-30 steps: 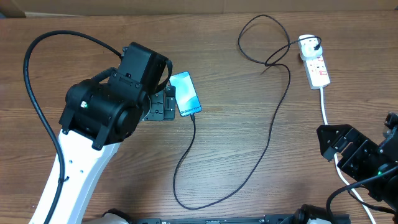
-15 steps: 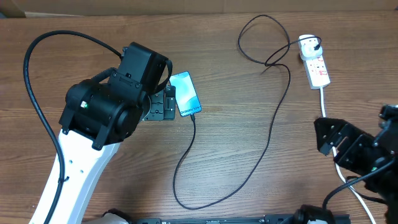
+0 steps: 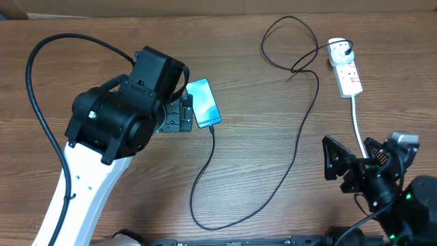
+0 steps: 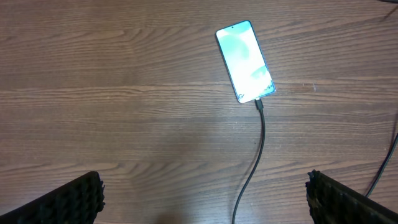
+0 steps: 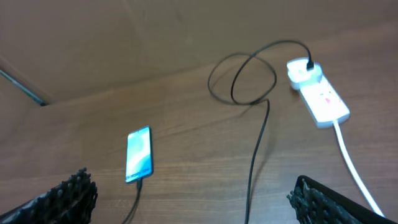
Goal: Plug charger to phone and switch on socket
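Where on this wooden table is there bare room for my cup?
Widest bare wood: between the slim teal-screened phone and the long run of the thin black charger cable. Also the far edge beyond the phone. Crowded: around the white socket strip, where the cable loops.

Open table [image 3: 252, 102] lay between the phone [image 3: 204, 102] and the socket [image 3: 347, 74], crossed by 1 low obstacle, the charger [image 4: 264, 132] cable with its loop near the socket, while the left arm [image 3: 116, 116] crowded the phone's left side and the white cord [image 3: 355, 119] ran from the socket toward the near edge.
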Robot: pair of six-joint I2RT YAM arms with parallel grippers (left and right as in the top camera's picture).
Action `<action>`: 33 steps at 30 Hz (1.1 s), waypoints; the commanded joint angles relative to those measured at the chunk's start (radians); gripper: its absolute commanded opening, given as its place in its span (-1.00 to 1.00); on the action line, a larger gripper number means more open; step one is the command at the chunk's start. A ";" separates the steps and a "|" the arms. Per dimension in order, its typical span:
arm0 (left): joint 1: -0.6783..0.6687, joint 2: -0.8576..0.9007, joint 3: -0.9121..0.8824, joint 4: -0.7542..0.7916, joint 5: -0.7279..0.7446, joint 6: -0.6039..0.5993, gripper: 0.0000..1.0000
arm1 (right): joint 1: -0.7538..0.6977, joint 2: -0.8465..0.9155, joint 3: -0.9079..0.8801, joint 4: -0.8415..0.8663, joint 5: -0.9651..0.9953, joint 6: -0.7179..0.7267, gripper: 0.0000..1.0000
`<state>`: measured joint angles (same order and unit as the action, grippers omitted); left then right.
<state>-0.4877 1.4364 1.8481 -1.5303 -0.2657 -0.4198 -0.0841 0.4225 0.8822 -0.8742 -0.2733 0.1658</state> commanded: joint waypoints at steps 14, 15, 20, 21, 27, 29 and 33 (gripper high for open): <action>-0.004 -0.002 0.000 0.001 0.004 -0.014 0.99 | 0.068 -0.260 -0.447 0.385 0.010 -0.156 1.00; -0.004 -0.002 0.000 0.001 0.004 -0.014 1.00 | 0.071 -0.290 -0.487 0.422 0.010 -0.156 1.00; -0.004 -0.002 0.000 0.001 0.004 -0.014 1.00 | 0.070 -0.371 -0.599 0.549 0.010 -0.144 1.00; -0.004 -0.002 0.000 0.001 0.004 -0.014 1.00 | 0.070 -0.390 -0.623 0.579 0.010 -0.144 1.00; -0.004 -0.002 0.000 0.001 0.004 -0.014 0.99 | 0.070 -0.418 -0.708 0.708 0.013 -0.145 1.00; -0.004 -0.002 0.000 0.001 0.004 -0.014 1.00 | 0.070 -0.420 -0.739 0.769 0.019 -0.145 1.00; -0.004 -0.002 0.000 0.001 0.004 -0.014 0.99 | 0.070 -0.420 -0.781 0.880 0.024 -0.145 1.00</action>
<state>-0.4877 1.4364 1.8481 -1.5303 -0.2657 -0.4198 -0.0189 0.0147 0.1303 -0.0502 -0.2638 0.0261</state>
